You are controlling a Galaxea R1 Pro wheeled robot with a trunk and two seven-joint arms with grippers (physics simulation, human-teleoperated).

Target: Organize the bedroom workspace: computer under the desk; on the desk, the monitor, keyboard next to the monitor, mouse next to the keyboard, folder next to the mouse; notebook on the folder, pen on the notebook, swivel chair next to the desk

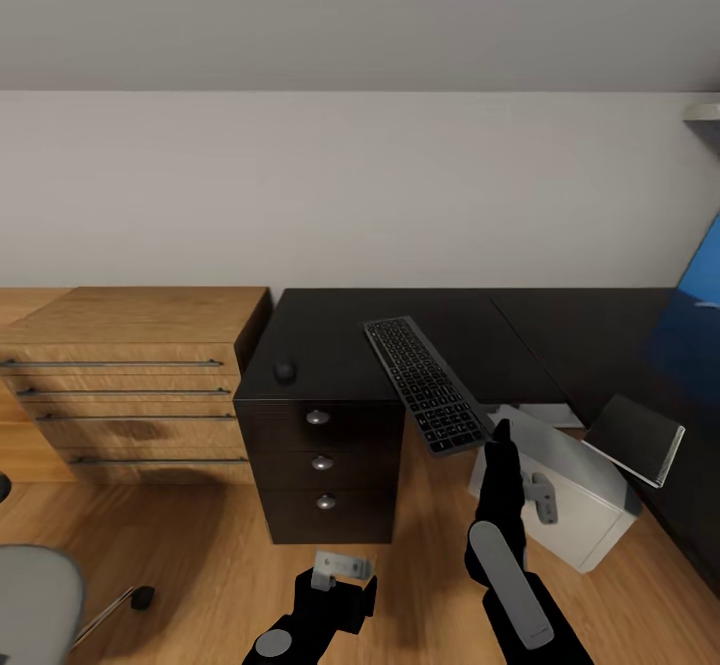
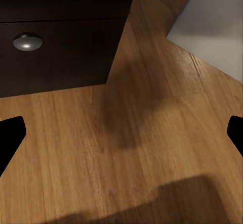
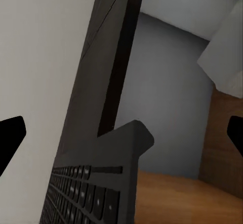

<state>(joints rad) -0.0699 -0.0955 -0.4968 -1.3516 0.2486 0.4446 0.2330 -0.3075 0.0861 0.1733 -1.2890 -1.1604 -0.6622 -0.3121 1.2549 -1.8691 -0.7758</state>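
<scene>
One keyboard (image 1: 428, 385) lies slanted on the black table (image 1: 330, 340), its near end past the front edge, so it needs pushing inward. The mouse (image 1: 285, 371) sits near the table's left front corner. The right gripper (image 1: 502, 432) hovers just beside the overhanging end with its jaws wide apart; the left gripper (image 1: 340, 567), also wide, hangs over the floor (image 1: 200, 545).

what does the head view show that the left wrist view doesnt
Head view alone: the keyboard overhanging the desk front edge, the mouse, the wooden drawer unit, the right gripper near the keyboard's end.

Left wrist view alone: the left gripper's open fingertips.

Both: the desk's dark drawers with round knobs, the wood floor, the computer.
</scene>
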